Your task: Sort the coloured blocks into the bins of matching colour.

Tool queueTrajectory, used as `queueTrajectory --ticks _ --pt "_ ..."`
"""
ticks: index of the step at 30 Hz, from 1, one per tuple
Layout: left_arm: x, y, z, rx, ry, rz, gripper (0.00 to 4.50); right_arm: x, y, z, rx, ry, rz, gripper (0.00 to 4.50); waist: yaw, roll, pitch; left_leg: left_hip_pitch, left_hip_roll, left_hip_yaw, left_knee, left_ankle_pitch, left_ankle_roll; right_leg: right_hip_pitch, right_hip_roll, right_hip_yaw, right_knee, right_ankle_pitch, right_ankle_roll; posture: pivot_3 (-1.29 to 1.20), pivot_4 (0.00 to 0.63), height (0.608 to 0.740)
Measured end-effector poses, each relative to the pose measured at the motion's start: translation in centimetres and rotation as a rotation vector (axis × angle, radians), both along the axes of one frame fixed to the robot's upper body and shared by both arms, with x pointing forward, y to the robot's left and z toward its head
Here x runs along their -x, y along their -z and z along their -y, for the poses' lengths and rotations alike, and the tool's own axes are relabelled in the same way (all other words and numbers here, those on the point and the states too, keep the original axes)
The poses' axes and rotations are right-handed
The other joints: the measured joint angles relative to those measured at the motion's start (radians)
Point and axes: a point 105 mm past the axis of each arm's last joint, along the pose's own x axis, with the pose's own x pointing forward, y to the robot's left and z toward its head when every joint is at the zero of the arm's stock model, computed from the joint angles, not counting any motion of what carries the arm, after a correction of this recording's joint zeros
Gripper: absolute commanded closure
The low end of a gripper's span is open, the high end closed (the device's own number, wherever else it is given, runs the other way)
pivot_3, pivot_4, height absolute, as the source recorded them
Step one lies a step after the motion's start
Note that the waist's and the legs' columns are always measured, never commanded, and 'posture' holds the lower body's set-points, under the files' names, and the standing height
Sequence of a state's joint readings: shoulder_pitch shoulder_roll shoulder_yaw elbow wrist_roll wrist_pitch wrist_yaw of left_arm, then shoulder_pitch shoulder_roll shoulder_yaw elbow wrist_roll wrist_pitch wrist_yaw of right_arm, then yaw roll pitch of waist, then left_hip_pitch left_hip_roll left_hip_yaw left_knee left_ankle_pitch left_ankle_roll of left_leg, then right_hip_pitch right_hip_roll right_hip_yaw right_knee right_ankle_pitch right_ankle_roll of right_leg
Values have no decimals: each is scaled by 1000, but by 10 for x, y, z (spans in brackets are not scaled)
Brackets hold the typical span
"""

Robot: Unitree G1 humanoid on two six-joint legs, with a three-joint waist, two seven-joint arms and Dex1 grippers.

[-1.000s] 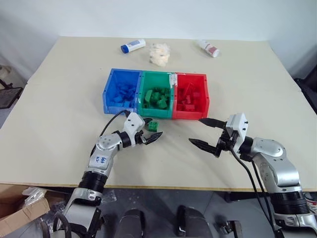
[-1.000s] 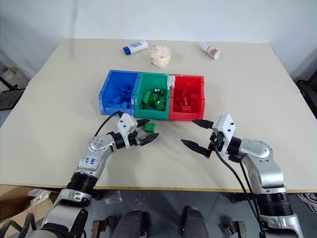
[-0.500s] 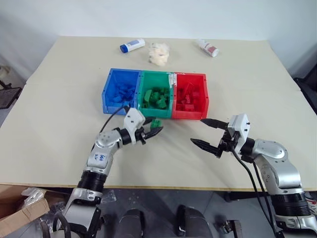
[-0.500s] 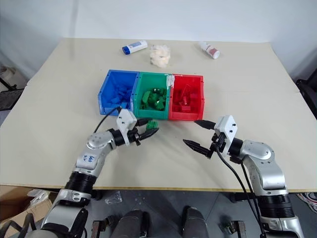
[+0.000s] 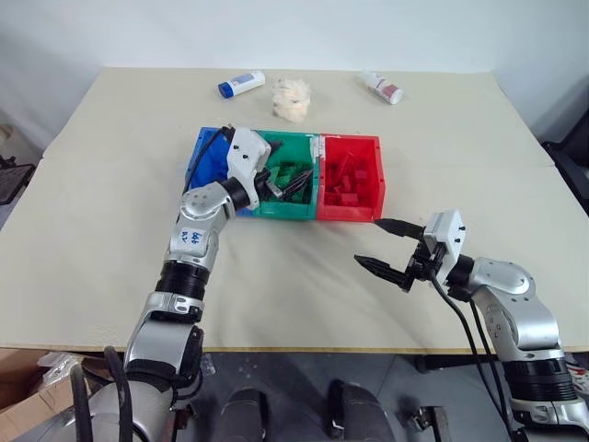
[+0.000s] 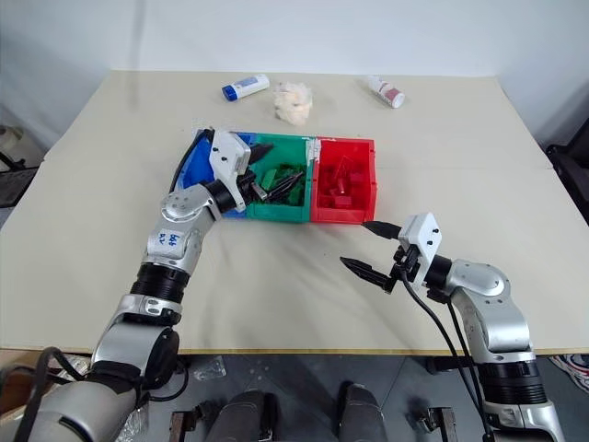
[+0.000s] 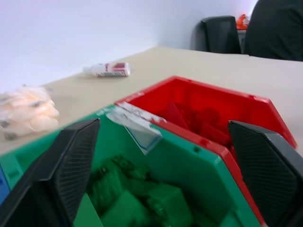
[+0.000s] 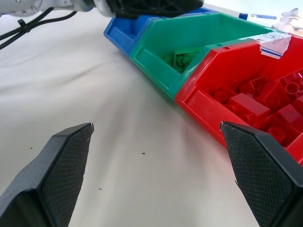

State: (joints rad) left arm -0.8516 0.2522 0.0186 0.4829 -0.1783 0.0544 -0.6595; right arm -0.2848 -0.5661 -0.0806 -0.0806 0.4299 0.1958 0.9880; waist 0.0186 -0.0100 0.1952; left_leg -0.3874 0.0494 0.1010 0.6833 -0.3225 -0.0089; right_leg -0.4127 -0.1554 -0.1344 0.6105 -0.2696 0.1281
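- Fingers of the left gripper (image 5: 287, 183) are spread apart and hold nothing; they hang over the green bin (image 5: 291, 210) at the frame's centre, with green blocks (image 7: 137, 198) lying loose in the bin between them.
- Right gripper (image 5: 385, 247) has its fingers spread wide too, empty, over bare table (image 5: 110, 239) at lower right of the frame, just below the red bin's (image 5: 352, 210) near corner and apart from it.
- Three joined bins sit in a row mid-table: blue bin (image 5: 207, 157) on the left, green in the middle, red on the right.
- Red blocks (image 8: 255, 106) fill the red bin's floor; blue blocks (image 5: 217, 166) lie in the blue bin, partly hidden by the left arm.
- Along the top edge of the table lie a blue-capped bottle (image 5: 241, 85), a white wad (image 5: 289, 98) and a red-labelled bottle (image 5: 382, 87).
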Motion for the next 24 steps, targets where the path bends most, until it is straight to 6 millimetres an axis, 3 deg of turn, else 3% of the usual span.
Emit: queueTrajectory --ticks 4,13,16,18,24 --pt "28 13 -18 -9 107 -41 18 0 -1 1 1 1 2 0 -10 0 0 0 1 0 0 0 0 0 0 0 0 0 0 0 150 740" --pt "78 39 -113 -59 23 -192 18 -7 -3 8 57 -43 -4 0 -21 0 0 0 1 0 0 0 0 0 0 1 1 0 0 0 150 740" --pt "98 42 -153 -82 -21 -190 18 -16 1 29 159 -30 -20 0 -22 0 0 0 1 1 0 -1 0 -1 0 1 0 0 0 0 150 740" --pt "102 40 -171 -105 -61 -183 18 -22 3 39 189 -26 -26 0 -16 0 0 0 1 1 0 -1 0 -1 0 1 0 0 0 0 150 740" --pt "105 44 -195 -124 -96 -176 18 -36 4 49 224 -45 -35 0 -25 0 0 1 1 2 -1 -1 0 -2 0 2 1 0 -1 0 150 740"
